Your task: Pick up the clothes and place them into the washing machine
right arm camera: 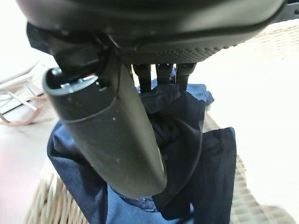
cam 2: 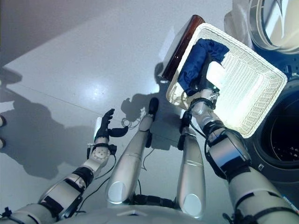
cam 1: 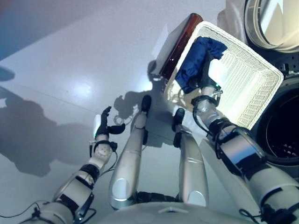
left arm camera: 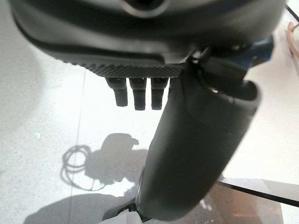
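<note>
A dark blue garment (cam 1: 194, 60) lies bunched in the left end of a white wicker basket (cam 1: 254, 95). My right hand (cam 1: 207, 74) reaches into the basket and rests on the garment. In the right wrist view its fingers (right arm camera: 161, 74) stand straight with their tips against the folds of the blue cloth (right arm camera: 210, 177), and the thumb (right arm camera: 112, 130) lies over it. My left hand (cam 1: 103, 127) hovers over the floor at the lower left, open and holding nothing, with straight fingers (left arm camera: 140, 95) in its wrist view.
The washing machine's dark drum opening (cam 1: 285, 130) lies at the right edge, just beyond the basket. Its round door (cam 1: 273, 23) stands open at the upper right. A dark red-brown board (cam 1: 180, 44) sits against the basket's left side. Pale floor (cam 1: 84, 70) spreads to the left.
</note>
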Controlling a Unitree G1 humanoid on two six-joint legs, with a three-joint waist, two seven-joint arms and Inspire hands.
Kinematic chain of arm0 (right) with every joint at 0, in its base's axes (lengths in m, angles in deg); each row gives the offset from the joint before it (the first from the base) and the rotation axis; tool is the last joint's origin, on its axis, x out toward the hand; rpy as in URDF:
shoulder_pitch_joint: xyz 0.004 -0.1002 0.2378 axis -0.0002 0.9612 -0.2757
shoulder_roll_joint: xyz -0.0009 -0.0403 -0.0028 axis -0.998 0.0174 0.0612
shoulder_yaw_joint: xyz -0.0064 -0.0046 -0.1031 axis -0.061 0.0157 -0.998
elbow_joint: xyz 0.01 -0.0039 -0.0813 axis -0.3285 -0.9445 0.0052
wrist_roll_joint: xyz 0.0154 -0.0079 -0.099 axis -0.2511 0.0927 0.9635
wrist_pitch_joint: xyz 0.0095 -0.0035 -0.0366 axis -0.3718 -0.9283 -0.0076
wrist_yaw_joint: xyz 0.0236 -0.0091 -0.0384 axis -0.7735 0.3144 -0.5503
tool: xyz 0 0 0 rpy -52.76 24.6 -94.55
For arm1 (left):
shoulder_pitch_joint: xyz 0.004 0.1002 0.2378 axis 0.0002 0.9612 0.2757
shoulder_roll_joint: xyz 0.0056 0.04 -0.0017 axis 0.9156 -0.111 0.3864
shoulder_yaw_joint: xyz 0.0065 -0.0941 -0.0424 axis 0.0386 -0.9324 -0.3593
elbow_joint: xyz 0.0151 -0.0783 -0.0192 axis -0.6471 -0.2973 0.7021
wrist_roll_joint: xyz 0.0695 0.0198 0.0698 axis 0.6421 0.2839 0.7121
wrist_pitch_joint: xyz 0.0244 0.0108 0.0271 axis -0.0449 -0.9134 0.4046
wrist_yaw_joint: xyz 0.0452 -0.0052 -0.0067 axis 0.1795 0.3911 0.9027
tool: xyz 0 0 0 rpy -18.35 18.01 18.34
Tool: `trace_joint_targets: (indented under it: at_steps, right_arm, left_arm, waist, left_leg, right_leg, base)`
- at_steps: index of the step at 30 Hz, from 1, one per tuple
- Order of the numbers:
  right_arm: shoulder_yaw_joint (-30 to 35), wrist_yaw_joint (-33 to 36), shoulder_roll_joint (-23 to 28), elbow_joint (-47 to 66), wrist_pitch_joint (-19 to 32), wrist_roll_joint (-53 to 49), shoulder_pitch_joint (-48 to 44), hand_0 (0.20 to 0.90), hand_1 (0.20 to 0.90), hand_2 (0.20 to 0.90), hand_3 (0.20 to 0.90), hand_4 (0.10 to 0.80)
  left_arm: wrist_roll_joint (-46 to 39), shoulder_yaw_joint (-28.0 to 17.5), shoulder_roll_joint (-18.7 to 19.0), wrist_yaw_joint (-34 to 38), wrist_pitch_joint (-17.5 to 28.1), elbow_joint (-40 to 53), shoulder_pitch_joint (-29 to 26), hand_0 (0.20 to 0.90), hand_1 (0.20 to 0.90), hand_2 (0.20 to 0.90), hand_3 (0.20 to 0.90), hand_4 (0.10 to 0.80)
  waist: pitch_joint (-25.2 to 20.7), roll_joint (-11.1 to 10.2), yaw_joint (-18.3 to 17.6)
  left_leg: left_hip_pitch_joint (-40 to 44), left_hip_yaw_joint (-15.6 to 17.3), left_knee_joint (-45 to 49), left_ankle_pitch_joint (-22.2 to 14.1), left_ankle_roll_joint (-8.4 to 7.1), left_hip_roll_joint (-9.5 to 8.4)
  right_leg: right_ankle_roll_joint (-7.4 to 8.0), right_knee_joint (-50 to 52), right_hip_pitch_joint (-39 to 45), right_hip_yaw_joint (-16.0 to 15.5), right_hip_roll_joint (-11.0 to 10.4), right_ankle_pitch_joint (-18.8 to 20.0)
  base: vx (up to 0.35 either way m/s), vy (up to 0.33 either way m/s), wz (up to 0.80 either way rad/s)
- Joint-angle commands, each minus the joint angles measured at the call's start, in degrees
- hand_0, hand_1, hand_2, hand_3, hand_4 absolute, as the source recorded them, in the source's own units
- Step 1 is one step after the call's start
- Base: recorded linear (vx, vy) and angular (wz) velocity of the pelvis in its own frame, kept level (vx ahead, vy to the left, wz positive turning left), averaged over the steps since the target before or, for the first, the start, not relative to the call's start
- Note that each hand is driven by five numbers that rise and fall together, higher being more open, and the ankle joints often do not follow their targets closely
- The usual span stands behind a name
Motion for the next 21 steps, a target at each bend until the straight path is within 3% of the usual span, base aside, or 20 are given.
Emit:
trace_joint_targets:
  at_steps: [1, 12, 14, 21]
  right_arm:
    - [-1.7, 1.2, 3.9, -1.1, 2.2, 0.6, -5.9, 0.9, 0.9, 0.9, 0.9, 0.8]
    - [-3.3, -1.3, 11.6, -7.7, 1.3, -1.7, -15.5, 0.9, 0.9, 0.9, 0.9, 0.8]
    - [-3.5, -1.5, 12.1, -7.5, 1.3, -1.8, -15.8, 0.3, 0.3, 0.3, 0.3, 0.4]
    - [-2.9, -2.4, 11.5, -6.3, 2.0, -2.9, -15.6, 0.3, 0.3, 0.3, 0.3, 0.4]
  left_arm:
    - [-1.2, -0.9, 0.5, 1.3, 2.0, -1.7, 1.8, 0.9, 0.9, 0.9, 0.9, 0.8]
    - [-1.8, 0.1, 0.9, 0.0, 2.2, -0.4, 1.7, 0.9, 0.9, 0.9, 0.9, 0.8]
    - [-1.6, 0.2, 0.8, -0.1, 2.2, -0.1, 1.9, 0.9, 0.9, 0.9, 0.9, 0.8]
    - [-1.5, 0.7, 0.4, -0.2, 2.0, -0.3, 2.6, 0.9, 0.9, 0.9, 0.9, 0.8]
  waist:
    - [-1.4, 1.3, 1.5]
    - [-0.6, 4.2, 3.7]
    - [-0.6, 4.6, 3.8]
    - [-0.8, 4.5, 3.7]
  left_leg:
    - [-1.9, 1.6, 0.3, -3.6, -1.73, -2.42]
    - [-4.3, 1.7, 0.3, -2.9, -2.24, -2.36]
    - [-4.6, 1.6, 0.4, -2.7, -2.26, -2.4]
    - [-4.7, 1.6, 0.6, -2.8, -2.24, -2.36]
  right_leg:
    - [1.59, -8.3, 1.0, 0.0, -0.9, 7.0]
    - [1.37, -6.7, -1.5, -0.8, -1.4, 6.3]
    - [1.26, -6.2, -1.9, -0.8, -1.4, 6.0]
    - [1.1, -5.7, -2.2, -0.6, -1.2, 5.6]
  base:
    - [0.0, 0.0, 0.0]
    - [0.012, -0.01, 0.04]
    - [0.033, -0.015, 0.03]
    - [0.019, -0.011, 0.01]
